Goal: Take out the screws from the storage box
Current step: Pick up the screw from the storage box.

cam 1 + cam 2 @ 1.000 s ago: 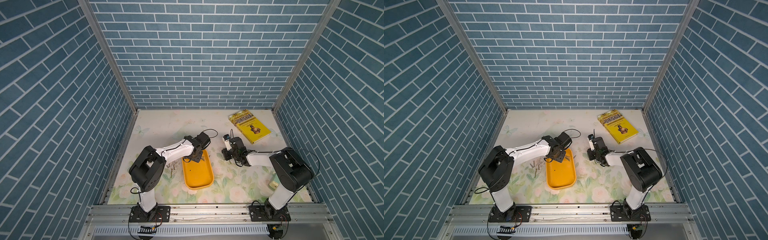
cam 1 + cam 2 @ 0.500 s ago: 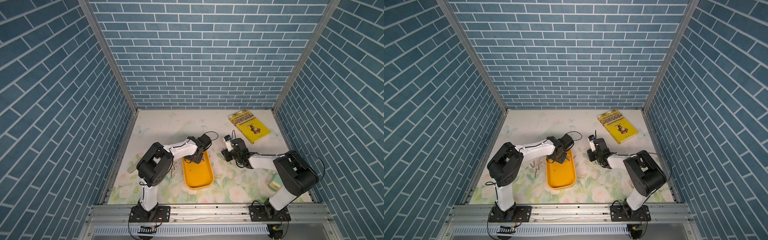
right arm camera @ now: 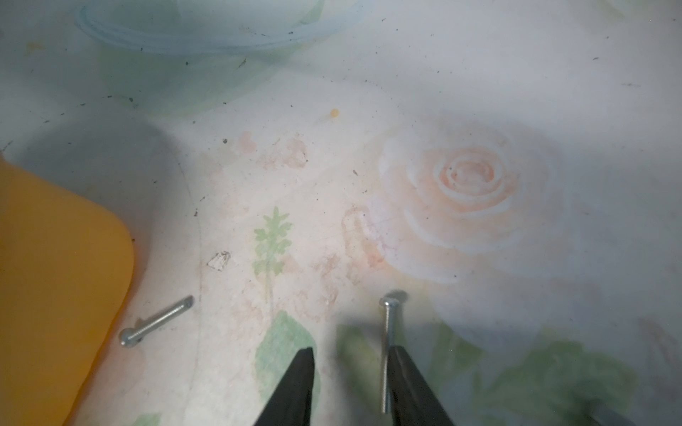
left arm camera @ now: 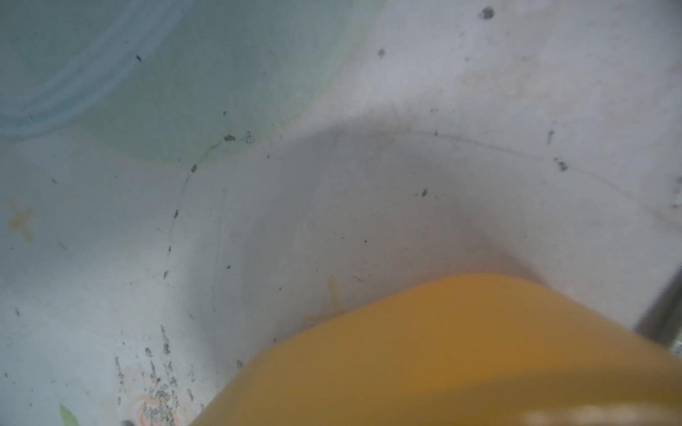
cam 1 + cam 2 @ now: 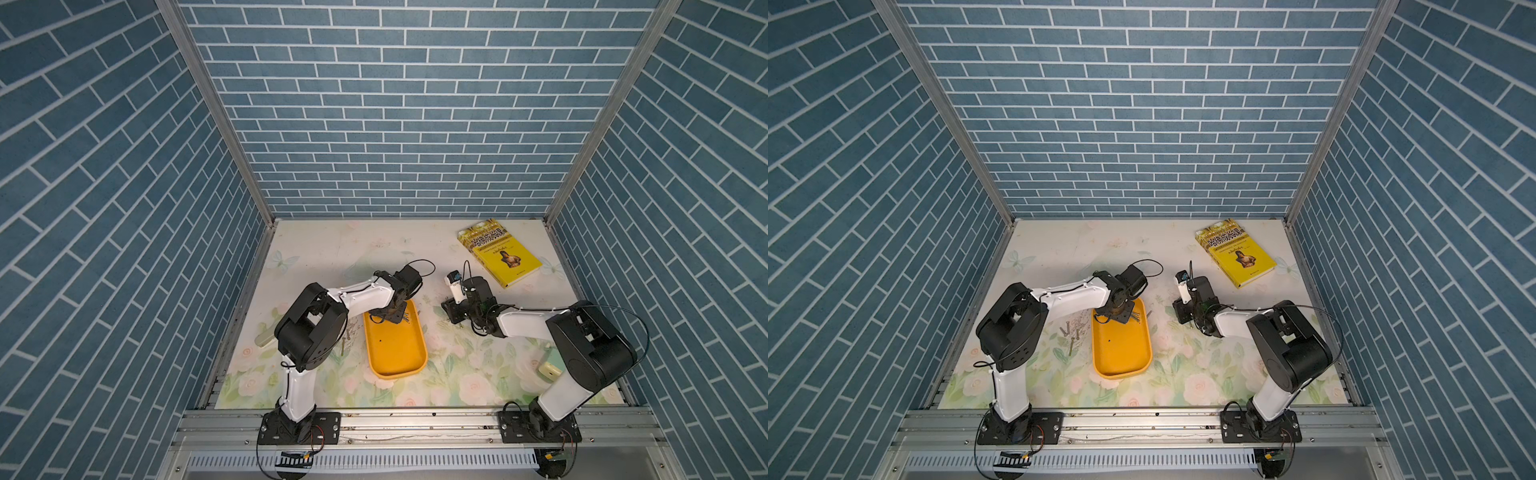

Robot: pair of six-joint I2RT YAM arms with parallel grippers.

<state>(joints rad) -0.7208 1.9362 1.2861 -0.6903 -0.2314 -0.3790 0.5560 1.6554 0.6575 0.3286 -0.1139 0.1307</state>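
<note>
Moved: left arm (image 5: 361, 297) elbow swung in toward the storage box (image 5: 395, 353). Left gripper (image 5: 389, 318) is over the box's far end, opening can't be told. Top view: a few screws (image 5: 1135, 317) lie in that end, loose screws (image 5: 1064, 330) on the floral mat (image 5: 1059, 257) alongside. Right wrist only: right gripper (image 3: 352, 354) fingers narrowly apart, slim silvery screw (image 3: 386, 350) against one finger, another screw (image 3: 157, 321) just beside the orange-yellow rim.
</note>
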